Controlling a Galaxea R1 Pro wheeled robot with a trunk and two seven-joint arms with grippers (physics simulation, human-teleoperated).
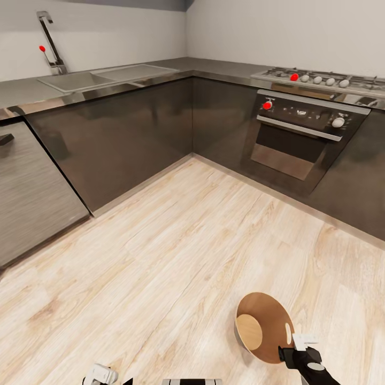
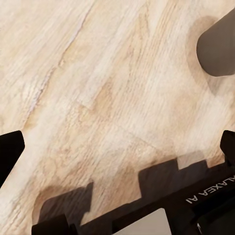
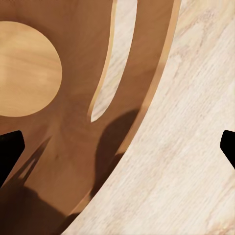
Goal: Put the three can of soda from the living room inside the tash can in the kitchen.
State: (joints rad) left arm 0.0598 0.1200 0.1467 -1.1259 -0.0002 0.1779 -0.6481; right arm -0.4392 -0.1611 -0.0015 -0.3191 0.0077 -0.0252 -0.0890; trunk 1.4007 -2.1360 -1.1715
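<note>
The tash can stands on the kitchen's wood floor near my right side, its tan-brown inside and pale round bottom facing up at me. My right gripper hovers at its near rim, open. In the right wrist view the gripper looks down over the bin's rim, its dark fingertips far apart with the rim between them. The left gripper hangs open over bare floor, with the bin's grey outside off to one side. The soda cans are out of view.
An L-shaped run of dark cabinets lines the far walls, with a sink and tap at left and an oven under a hob at right. Wood floor lies between them and me.
</note>
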